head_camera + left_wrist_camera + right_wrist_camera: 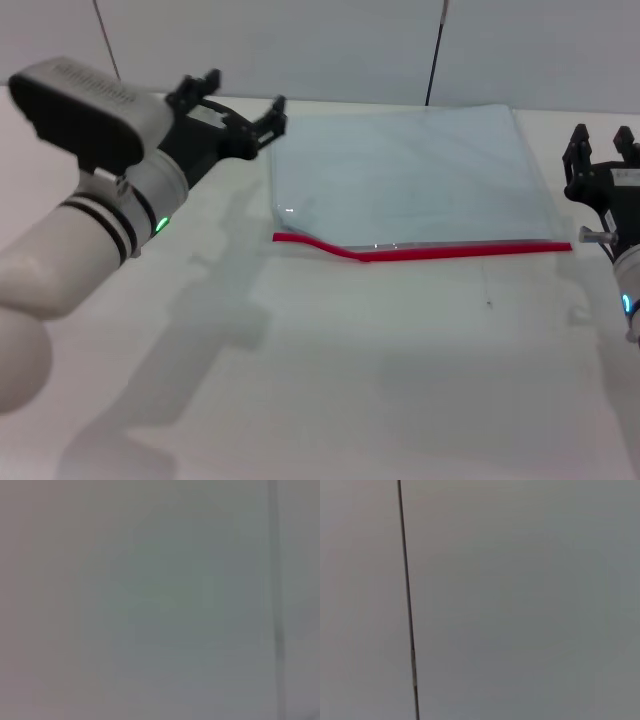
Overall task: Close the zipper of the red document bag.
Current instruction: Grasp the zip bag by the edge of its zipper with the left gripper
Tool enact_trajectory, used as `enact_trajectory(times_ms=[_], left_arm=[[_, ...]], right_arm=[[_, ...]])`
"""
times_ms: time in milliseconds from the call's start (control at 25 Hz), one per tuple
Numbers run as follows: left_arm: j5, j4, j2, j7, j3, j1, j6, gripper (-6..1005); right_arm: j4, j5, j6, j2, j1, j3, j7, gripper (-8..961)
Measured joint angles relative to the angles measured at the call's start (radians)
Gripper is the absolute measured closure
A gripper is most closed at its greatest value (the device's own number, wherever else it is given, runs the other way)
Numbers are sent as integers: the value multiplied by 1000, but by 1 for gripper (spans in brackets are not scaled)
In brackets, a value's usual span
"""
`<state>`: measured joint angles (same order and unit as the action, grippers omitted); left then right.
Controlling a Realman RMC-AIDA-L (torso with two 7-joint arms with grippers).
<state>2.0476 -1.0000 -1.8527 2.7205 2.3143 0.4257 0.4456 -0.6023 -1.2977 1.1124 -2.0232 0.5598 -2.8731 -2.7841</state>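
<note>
Nearest us runs the zipper (425, 250), a thin bright red strip along the near long edge of the document bag (410, 180), a large flat translucent pale blue-grey plastic pouch lying mid-table on the white tabletop (330, 380). We see the strip kinked toward its left end; no slider we can make out. Left gripper (245, 112) hovers wide open by the bag's far-left corner; right gripper (600, 145) waits open beside the right edge. We'd pin one end, pinch the slider, pull straight along the strip.
</note>
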Motion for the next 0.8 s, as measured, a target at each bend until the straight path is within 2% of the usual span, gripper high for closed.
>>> enact_trajectory(times_ms=[80,120,360,520,640,720,760,800], left_arm=[[19,-69,21,-70,-38,-5,-130,111],[28,-89,22,-105,-56,-10,-178,111],[68,-258,8,-381,-237,-66,-547,111],[158,-348,-11,-476,-349,-77,-824,111],[267,-382,-39,-487,-411,-58,-1006,111],[335,-388,-53,-485,-431,-36,-1091,111],[391,-390,-68,-481,-447,-12,-1164,111],[391,-390,-68,-481,-447,-12,-1164,110]], right_arm=[[0,0,0,0,0,-2,0,478],[0,0,-1,0,0,-2,0,478],[0,0,-4,0,3,-1,0,480],[-1,0,-11,0,6,1,0,481],[0,0,-28,0,11,3,0,482],[1,0,-34,0,15,3,0,483],[1,0,-34,0,16,4,0,483],[1,0,-34,0,18,4,1,483]])
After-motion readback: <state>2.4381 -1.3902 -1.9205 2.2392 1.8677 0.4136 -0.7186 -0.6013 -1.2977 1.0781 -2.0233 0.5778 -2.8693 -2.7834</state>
